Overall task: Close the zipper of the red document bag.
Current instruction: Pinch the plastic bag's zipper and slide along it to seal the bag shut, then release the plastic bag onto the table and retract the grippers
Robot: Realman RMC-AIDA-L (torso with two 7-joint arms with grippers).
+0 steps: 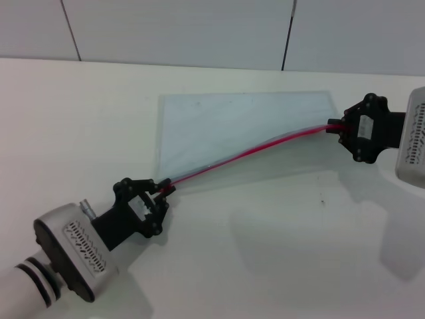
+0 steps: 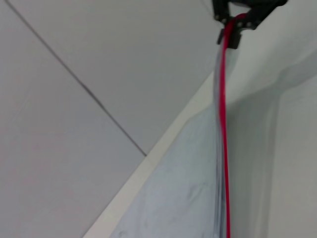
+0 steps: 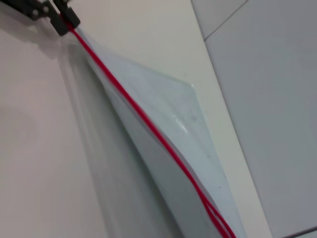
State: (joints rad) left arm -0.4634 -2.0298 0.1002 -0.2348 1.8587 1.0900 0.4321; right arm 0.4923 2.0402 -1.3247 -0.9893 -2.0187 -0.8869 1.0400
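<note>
The document bag (image 1: 239, 123) lies on the white table, a flat pale blue-grey pouch whose near long edge is lifted off the surface. Along that edge runs the zipper (image 1: 252, 151), pulled taut between both grippers. My left gripper (image 1: 166, 189) is shut on its left end at the bag's near-left corner. My right gripper (image 1: 340, 127) is shut on its right end. From the left wrist the zipper (image 2: 224, 124) runs off to the distant right gripper (image 2: 237, 22). From the right wrist the zipper (image 3: 143, 116) reaches the left gripper (image 3: 62, 20) and splits into two red lines close to the camera.
A grey tiled wall (image 1: 199, 30) rises behind the table's far edge. Bare white tabletop (image 1: 279, 252) lies in front of the bag, between the two arms.
</note>
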